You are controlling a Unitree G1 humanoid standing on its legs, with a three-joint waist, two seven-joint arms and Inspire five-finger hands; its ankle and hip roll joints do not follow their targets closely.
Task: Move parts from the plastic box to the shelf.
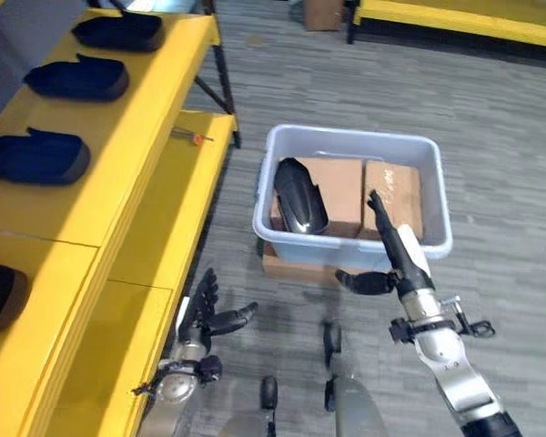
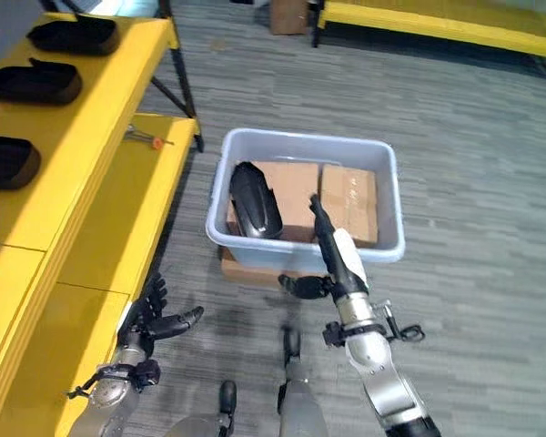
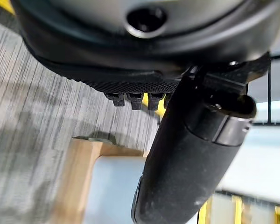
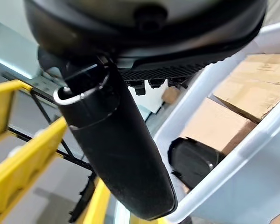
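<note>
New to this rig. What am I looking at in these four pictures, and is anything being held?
It is a two-armed humanoid robot. The two wide pictures come from a stereo camera on its head, looking down; the two close ones come from cameras on its wrists, looking along each hand.

On a cardboard carton on the floor stands a plastic box holding one black part on top of cardboard cartons. At the robot's left is a yellow shelf with several black parts already on it.

The right hand reaches toward the box with straight fingers. The left hand hangs open beside the shelf. Neither holds anything.
</note>
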